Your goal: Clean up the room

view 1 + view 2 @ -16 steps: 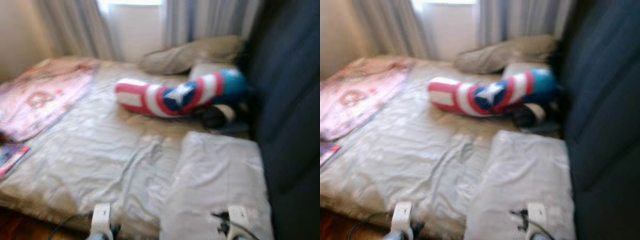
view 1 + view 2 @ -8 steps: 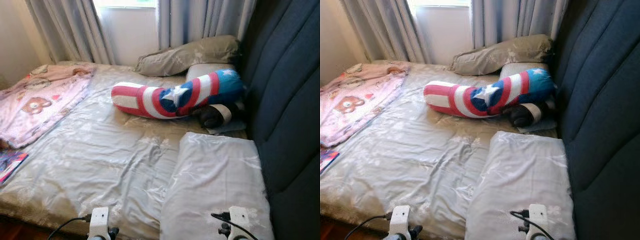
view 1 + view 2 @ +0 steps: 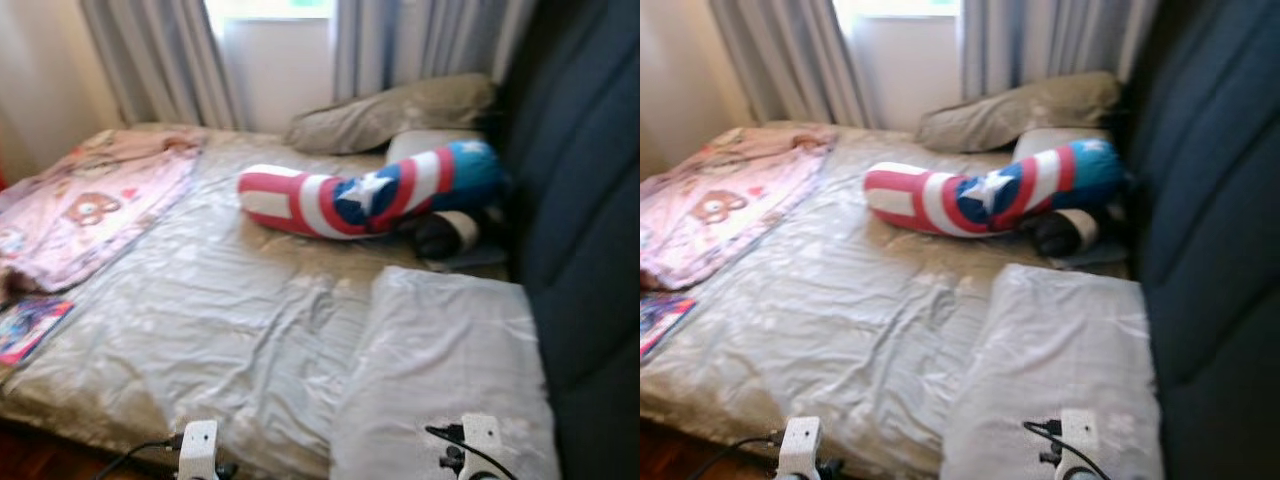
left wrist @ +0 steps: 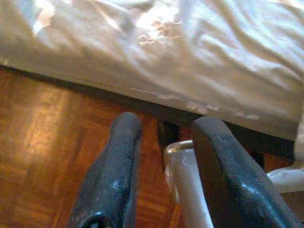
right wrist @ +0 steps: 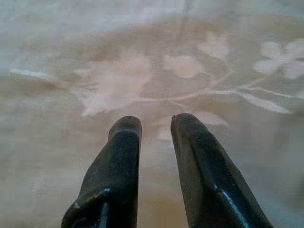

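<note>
Left eye view: a bed [image 3: 230,330] covered by a crumpled grey sheet, seen from its near edge. A long bolster [image 3: 365,195] in red and white stripes with a blue band and a white star lies across the far half of the bed, its blue end close to the dark blue padded headboard [image 3: 580,200] along the right edge. A small dark rounded thing with a pale band [image 3: 448,233], too blurred to identify, is tucked just below the bolster's blue end. A grey pillow [image 3: 440,380] lies flat at the near right corner, beside the headboard. A beige pillow [image 3: 395,112] sits at the far edge under the grey curtains [image 3: 160,60]. A pink blanket with a bear print [image 3: 85,205] covers the far left corner. A colourful flat item [image 3: 30,325], perhaps a book, lies at the left edge.

Both arms are held low at the near edge of the bed. The left gripper [image 4: 164,137] points down past the edge toward the wooden floor [image 4: 42,142], fingers set moderately apart and holding nothing. The right gripper [image 5: 156,128] hovers over flower-printed fabric [image 5: 142,76], fingers narrowly apart and holding nothing.
</note>
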Motion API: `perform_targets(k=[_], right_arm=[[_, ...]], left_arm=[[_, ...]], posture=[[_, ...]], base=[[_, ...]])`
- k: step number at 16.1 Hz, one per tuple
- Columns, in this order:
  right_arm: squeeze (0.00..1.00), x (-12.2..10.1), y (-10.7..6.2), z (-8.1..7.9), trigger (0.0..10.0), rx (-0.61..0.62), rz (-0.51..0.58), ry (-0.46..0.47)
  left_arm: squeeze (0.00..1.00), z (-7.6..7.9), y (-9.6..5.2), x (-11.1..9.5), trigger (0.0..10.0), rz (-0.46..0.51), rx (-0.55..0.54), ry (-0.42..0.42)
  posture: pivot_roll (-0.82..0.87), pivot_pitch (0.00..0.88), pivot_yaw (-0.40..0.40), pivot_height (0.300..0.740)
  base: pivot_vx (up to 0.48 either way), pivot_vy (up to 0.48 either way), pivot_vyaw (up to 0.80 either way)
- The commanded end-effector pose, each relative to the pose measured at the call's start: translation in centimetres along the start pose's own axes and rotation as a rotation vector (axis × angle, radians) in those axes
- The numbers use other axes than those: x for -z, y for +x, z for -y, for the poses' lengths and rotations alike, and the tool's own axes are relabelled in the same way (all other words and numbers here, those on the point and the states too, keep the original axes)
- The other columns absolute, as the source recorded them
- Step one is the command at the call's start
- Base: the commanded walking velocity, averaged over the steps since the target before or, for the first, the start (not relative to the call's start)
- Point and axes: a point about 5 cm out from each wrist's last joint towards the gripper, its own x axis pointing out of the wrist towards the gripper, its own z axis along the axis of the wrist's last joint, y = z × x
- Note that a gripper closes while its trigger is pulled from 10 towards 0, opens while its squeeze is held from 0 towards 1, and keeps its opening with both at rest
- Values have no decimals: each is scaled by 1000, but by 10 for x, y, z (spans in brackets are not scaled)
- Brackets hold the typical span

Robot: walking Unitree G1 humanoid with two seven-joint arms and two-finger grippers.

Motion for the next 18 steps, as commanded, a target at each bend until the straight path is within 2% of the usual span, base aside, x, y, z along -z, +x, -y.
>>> perform_targets(k=[1, 2, 6, 9, 18], right_arm=[[0, -5, 1, -6, 10000, -17, 9, 5], [0, -5, 1, -6, 10000, -22, 9, 0], [0, -5, 1, -7, 10000, -27, 9, -16], [0, -5, 1, -10, 10000, -31, 9, 0], [0, -8, 2, -10, 10000, -26, 24, 25]], left_arm=[[0, -3, 0, -1, 10000, -9, -9, -3], [0, -2, 0, -1, 10000, -9, -10, -6], [0, -1, 0, 0, 10000, -13, -11, -17], [0, -4, 0, 1, 10000, -14, -15, -19], [0, -6, 0, -2, 10000, -4, -12, -15]], posture=[[4, 0, 17, 740], [6, 0, 17, 740], [6, 0, 16, 740], [9, 0, 16, 740], [9, 0, 24, 740]], base=[[0, 0, 0], [0, 0, 0], [0, 472, 0], [0, 480, 800], [0, 480, 0]])
